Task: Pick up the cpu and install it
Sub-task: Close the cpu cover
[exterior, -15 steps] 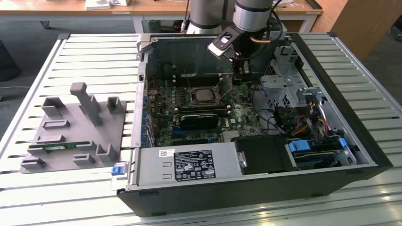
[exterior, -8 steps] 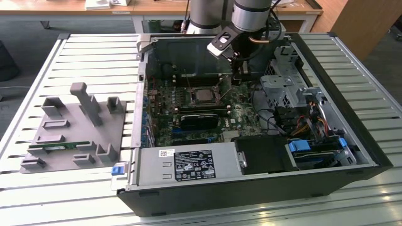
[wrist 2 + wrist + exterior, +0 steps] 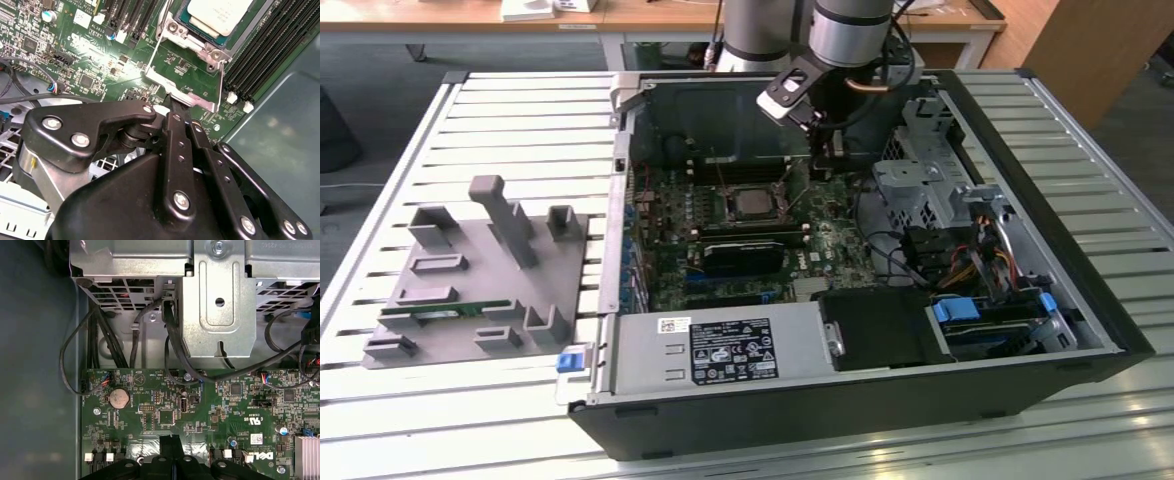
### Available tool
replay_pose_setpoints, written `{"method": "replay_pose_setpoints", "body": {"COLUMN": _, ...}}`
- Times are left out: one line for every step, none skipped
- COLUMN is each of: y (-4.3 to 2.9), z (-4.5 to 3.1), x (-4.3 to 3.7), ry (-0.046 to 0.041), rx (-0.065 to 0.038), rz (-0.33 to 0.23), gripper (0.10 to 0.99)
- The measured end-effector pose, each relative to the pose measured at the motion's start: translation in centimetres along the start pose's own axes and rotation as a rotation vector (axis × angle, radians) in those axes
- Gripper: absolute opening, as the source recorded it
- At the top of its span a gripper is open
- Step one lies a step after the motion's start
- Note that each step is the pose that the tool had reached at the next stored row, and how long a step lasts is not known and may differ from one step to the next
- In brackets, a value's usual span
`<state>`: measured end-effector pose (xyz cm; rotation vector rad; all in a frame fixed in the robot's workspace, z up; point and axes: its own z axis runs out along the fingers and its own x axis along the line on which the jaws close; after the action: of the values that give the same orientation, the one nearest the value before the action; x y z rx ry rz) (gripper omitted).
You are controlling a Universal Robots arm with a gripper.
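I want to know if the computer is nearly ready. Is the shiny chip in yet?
Looks done: the cpu lies in its socket on the green board. In hand: nothing; the gripper is shut, its tip beside the socket's metal frame. Left: I cannot tell whether that frame is latched down.

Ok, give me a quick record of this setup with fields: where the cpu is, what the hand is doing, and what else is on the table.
cpu: silver top up, sitting in the motherboard socket, not held
hand: shut, nothing seen between its fingers, tip at the edge of the metal socket frame beside the cpu
computer case: open, lying on its side on the slatted table
gray fixture: on the table, on the exterior view's left of the case
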<state>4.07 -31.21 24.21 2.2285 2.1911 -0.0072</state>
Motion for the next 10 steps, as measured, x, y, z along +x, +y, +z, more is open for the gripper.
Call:
{"method": "replay_pose_setpoints", "body": {"y": -0.03, "z": 0.00, "x": 0.00, "ry": 0.0000, "rx": 0.000, "rz": 0.000, "gripper": 0.106}}
{"method": "replay_pose_setpoints", "body": {"y": -0.06, "z": 0.00, "x": 0.00, "ry": 0.0000, "rx": 0.000, "rz": 0.000, "gripper": 0.106}}
{"method": "replay_pose_setpoints", "body": {"y": -0.08, "z": 0.00, "x": 0.00, "ry": 0.0000, "rx": 0.000, "rz": 0.000, "gripper": 0.106}}
{"method": "replay_pose_setpoints", "body": {"y": -0.10, "z": 0.00, "x": 0.00, "ry": 0.0000, "rx": 0.000, "rz": 0.000, "gripper": 0.106}}
{"method": "replay_pose_setpoints", "body": {"y": -0.12, "z": 0.01, "x": 0.00, "ry": 0.0000, "rx": 0.000, "rz": 0.000, "gripper": 0.106}}
{"method": "replay_pose_setpoints", "body": {"y": -0.14, "z": 0.01, "x": 0.00, "ry": 0.0000, "rx": 0.000, "rz": 0.000, "gripper": 0.106}}
{"method": "replay_pose_setpoints", "body": {"y": -0.16, "z": 0.01, "x": 0.00, "ry": 0.0000, "rx": 0.000, "rz": 0.000, "gripper": 0.106}}
{"method": "replay_pose_setpoints", "body": {"y": -0.18, "z": 0.01, "x": 0.00, "ry": 0.0000, "rx": 0.000, "rz": 0.000, "gripper": 0.106}}
{"method": "replay_pose_setpoints", "body": {"y": -0.20, "z": 0.01, "x": 0.00, "ry": 0.0000, "rx": 0.000, "rz": 0.000, "gripper": 0.106}}
{"method": "replay_pose_setpoints", "body": {"y": -0.23, "z": 0.01, "x": 0.00, "ry": -0.0001, "rx": 0.000, "rz": 0.000, "gripper": 0.106}}
